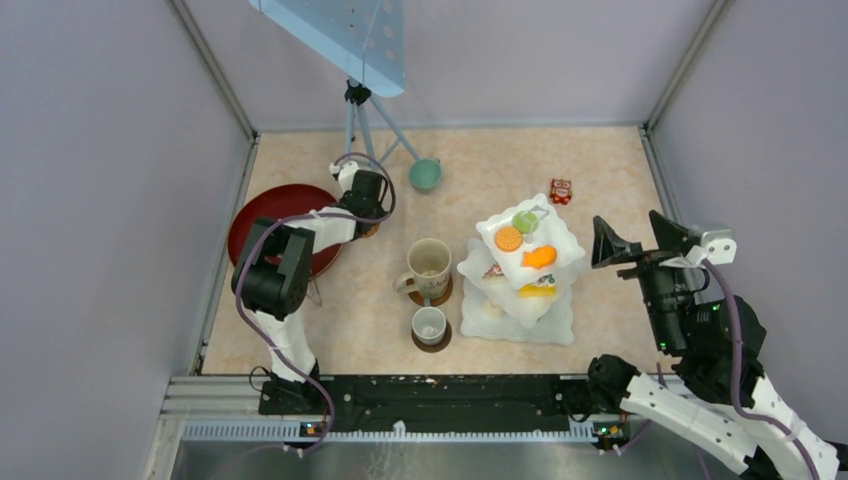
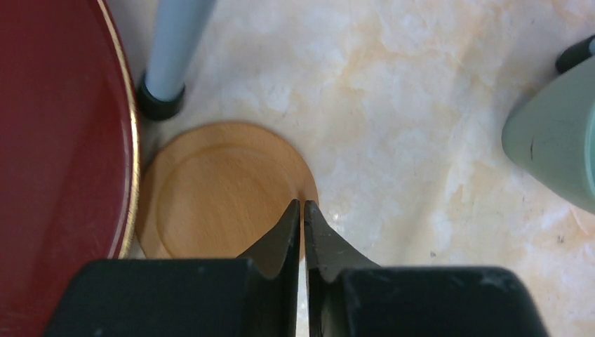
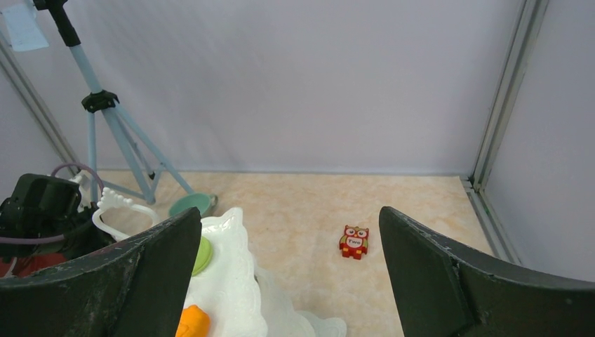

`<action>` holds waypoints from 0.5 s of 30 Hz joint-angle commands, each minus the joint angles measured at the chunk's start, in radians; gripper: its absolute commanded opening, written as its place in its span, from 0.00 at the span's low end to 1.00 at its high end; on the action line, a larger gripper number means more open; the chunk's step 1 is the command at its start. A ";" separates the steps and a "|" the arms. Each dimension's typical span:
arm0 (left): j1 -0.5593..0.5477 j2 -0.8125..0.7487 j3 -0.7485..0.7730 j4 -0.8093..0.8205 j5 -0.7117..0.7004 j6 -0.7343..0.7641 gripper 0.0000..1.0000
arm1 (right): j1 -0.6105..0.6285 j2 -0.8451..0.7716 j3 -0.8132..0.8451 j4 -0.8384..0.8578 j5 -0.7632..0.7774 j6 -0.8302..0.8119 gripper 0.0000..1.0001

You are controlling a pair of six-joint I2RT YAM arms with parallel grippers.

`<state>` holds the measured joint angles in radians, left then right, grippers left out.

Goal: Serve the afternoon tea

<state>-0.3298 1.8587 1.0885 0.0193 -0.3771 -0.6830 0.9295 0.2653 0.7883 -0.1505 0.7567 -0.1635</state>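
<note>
**Left gripper closed and empty over a coaster rim beside the tray**

The left gripper [image 2: 302,205] points down at a slant on the left of the table [image 2: 421,105]. Its jaws are drawn almost together, with only a hairline between them, and they hold nothing, just over the right rim of a bare coaster [image 2: 217,189]: one finger sits over the wood, the other at the outer edge. The bare coaster lies flat, and its left side is right against the gold-edged rim of the red tray [image 2: 63,140]. A tripod foot [image 2: 160,102] stands just beyond the coaster. The teal mug [image 2: 554,147] lies further right, well apart from it.

In the overhead view the beige mug [image 1: 430,260] stands on its own coaster [image 1: 440,297] near the middle of the table. The small grey mug [image 1: 429,324] sits on another coaster [image 1: 432,346] just in front of it. To their right is the white stand [image 1: 505,322]. Its top tier carries a round orange cookie [image 1: 508,239], a green cake [image 1: 524,221] and an orange cake [image 1: 540,257]. A yellow piece [image 1: 540,288] shows on the tier below. A small red owl toy [image 1: 560,190] lies on the table behind the stand.

The right gripper [image 3: 289,225] hangs in the air to the right of the stand, jaws spread wide and holding nothing.
</note>
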 commanded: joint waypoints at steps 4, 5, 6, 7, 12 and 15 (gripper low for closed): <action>-0.005 0.048 0.036 -0.152 0.074 -0.149 0.03 | 0.013 0.002 0.035 0.016 0.001 -0.019 0.95; -0.004 0.049 0.034 -0.167 0.082 -0.154 0.01 | 0.013 -0.003 0.035 0.011 0.002 -0.018 0.95; -0.005 0.042 0.023 -0.155 0.101 -0.151 0.00 | 0.014 -0.008 0.037 0.007 0.001 -0.015 0.95; -0.006 0.030 -0.001 -0.137 0.116 -0.149 0.00 | 0.013 -0.015 0.036 0.003 0.001 -0.012 0.95; -0.007 -0.004 -0.085 0.007 0.300 -0.134 0.02 | 0.013 -0.035 0.035 -0.016 0.001 0.002 0.95; -0.015 -0.006 -0.103 0.058 0.480 -0.147 0.03 | 0.013 -0.038 0.035 -0.017 -0.001 0.004 0.95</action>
<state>-0.3275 1.8526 1.0420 0.0486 -0.1875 -0.8127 0.9295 0.2436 0.7883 -0.1692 0.7570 -0.1635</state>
